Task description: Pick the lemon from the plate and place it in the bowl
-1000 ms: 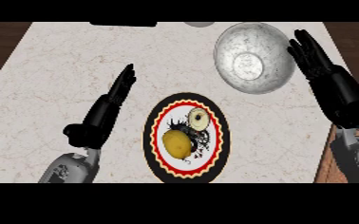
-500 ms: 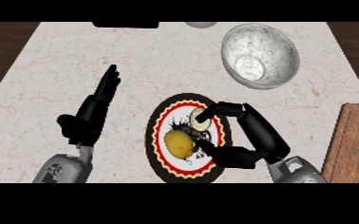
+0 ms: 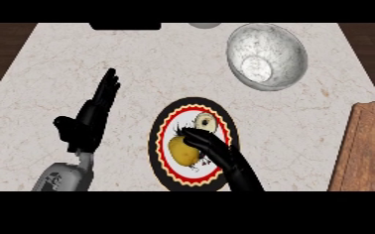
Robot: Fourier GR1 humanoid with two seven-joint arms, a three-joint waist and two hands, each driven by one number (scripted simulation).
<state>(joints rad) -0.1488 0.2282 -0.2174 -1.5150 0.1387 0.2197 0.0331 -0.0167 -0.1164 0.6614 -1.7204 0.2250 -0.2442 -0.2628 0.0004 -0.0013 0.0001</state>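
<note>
yellow lemon (image 3: 183, 149) on plate (image 3: 162, 129), long axis slanting from upper left to lower right; right hand (image 3: 219, 153) touching.

Light is even and fairly bright, coming from overhead, no hard glare. Bench (image 3: 147, 69) reads pale and flat, w/ barely any cast shadow. Bowl (image 3: 267, 54) shows soft highlights on its inner wall and a darker shaded rim at its lower side. Both black hands look near-featureless. Plate (image 3: 164, 129) pattern looks a bit smeared; edges soft throughout.
</note>
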